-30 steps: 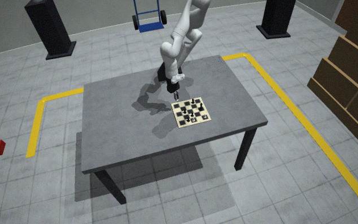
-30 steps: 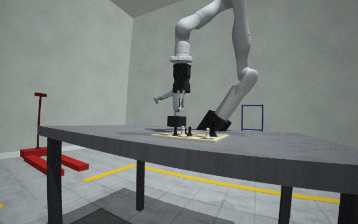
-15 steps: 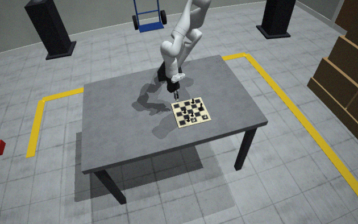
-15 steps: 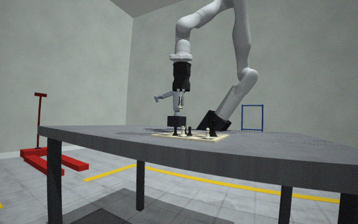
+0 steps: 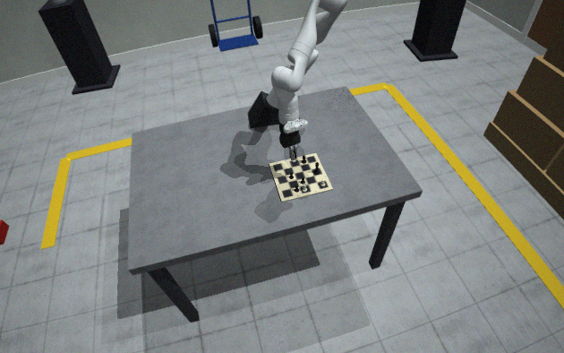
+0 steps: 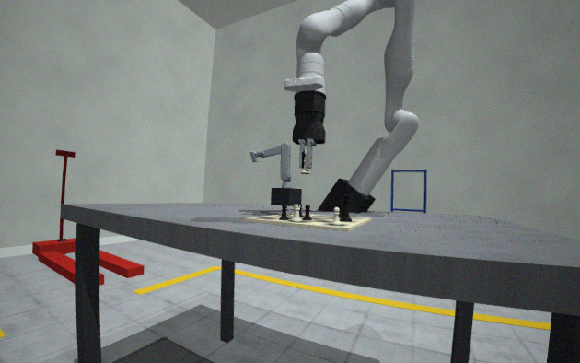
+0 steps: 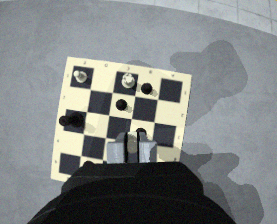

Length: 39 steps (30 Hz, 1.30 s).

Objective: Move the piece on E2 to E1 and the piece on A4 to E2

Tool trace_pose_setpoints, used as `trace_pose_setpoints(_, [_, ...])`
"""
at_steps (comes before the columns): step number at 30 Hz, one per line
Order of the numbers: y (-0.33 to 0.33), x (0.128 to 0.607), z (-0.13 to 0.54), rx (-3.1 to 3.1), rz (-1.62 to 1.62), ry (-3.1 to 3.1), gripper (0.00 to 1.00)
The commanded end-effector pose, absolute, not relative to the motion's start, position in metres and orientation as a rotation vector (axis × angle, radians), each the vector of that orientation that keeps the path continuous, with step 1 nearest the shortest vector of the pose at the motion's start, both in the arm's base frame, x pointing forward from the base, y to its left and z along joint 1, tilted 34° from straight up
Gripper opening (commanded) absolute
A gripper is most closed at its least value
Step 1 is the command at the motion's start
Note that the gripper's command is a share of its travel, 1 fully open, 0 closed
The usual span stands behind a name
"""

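The chessboard (image 5: 301,176) lies on the grey table, right of its middle; it also shows in the exterior view (image 6: 308,221) and the wrist view (image 7: 122,119). My gripper (image 6: 307,167) hangs well above the board's edge nearest the arm's base and is shut on a small chess piece (image 6: 306,171). Only the piece's pale underside shows below the fingers. From above, the fingers hide the piece. Two white pieces (image 7: 81,76) (image 7: 128,80) stand on the row farthest from the arm's base. Several black pieces stand on the board, among them a tall one (image 7: 72,119) and a pawn (image 7: 121,104).
The arm's dark base (image 5: 261,112) sits on the table behind the board. A second small arm on a black block (image 6: 285,195) stands beyond the table. Cardboard boxes (image 5: 551,112) are stacked at the right, black pillars at the back.
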State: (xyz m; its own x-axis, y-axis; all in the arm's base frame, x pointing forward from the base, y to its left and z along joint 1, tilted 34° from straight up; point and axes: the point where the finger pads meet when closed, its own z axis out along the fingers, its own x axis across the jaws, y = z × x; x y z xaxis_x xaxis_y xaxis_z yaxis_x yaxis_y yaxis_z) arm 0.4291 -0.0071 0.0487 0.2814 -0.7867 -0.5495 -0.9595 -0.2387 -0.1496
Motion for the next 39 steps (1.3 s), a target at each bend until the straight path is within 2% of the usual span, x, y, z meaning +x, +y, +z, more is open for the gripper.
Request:
trace_pose_setpoints(1, [0.021, 0.442, 0.069, -2.107, 0.503, 1.586, 0.00])
trace_pose_setpoints(7, [0.061, 0.454, 0.095, -2.018, 0.544, 1.711, 0.00])
trace_pose_setpoints(14, [0.077, 0.457, 0.105, -1.981, 0.561, 1.757, 0.00])
trace_pose_setpoints(39, [0.086, 0.457, 0.096, -1.976, 0.563, 1.764, 0.00])
